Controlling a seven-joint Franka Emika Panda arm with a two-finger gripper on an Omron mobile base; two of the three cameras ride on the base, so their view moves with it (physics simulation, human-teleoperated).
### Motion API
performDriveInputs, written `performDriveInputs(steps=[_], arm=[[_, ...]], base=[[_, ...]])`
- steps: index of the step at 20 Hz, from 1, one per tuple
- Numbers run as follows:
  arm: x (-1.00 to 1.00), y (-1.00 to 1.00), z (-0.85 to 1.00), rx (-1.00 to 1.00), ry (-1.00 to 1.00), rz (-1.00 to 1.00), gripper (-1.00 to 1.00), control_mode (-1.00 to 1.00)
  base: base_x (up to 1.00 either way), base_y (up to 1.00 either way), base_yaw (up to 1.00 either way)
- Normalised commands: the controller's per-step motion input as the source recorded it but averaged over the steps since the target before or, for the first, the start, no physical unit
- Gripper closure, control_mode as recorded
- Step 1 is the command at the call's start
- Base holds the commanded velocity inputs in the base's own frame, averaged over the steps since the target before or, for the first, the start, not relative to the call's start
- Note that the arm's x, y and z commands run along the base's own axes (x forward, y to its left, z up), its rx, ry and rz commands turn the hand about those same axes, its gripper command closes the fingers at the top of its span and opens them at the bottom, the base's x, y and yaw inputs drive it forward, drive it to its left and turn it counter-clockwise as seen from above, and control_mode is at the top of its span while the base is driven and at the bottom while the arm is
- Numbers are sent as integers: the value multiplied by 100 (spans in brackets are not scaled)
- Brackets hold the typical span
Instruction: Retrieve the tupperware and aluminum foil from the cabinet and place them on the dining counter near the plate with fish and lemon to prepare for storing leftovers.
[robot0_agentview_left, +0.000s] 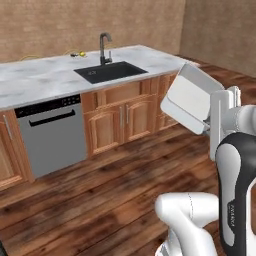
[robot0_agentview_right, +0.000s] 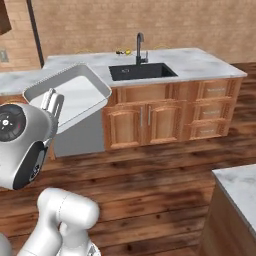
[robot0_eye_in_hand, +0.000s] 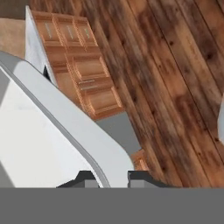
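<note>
One tub (robot0_agentview_left: 186, 98), one sink (robot0_agentview_right: 142, 71), one faucet (robot0_agentview_right: 140, 48), one dishwasher (robot0_agentview_left: 52, 132). Two marble surfaces (robot0_agentview_right: 210, 62) (the second only a corner at the right base view's lower right). Three drawers (robot0_agentview_right: 213, 109), stacked beside two cupboard doors (robot0_agentview_right: 139, 124).

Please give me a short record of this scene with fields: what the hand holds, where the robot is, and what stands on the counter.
held thing: tupperware, raised in the air and tilted
hand: shut on the tupperware rim
robot position: on the wooden floor, facing the dining counter, not yet at it
counter fixtures: black sink with a tall faucet
below the counter: wooden cupboards, a grey dishwasher
</note>
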Motion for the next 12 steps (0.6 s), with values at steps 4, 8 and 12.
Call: performDriveInputs(steps=[4, 8, 12], arm=[[0, 0, 0, 0, 0, 0, 100, 100], [0, 0, 0, 0, 0, 0, 100, 100], [0, 0, 0, 0, 0, 0, 100, 100]], base=[[100, 0, -4], [95, 0, -19], [78, -1, -32]])
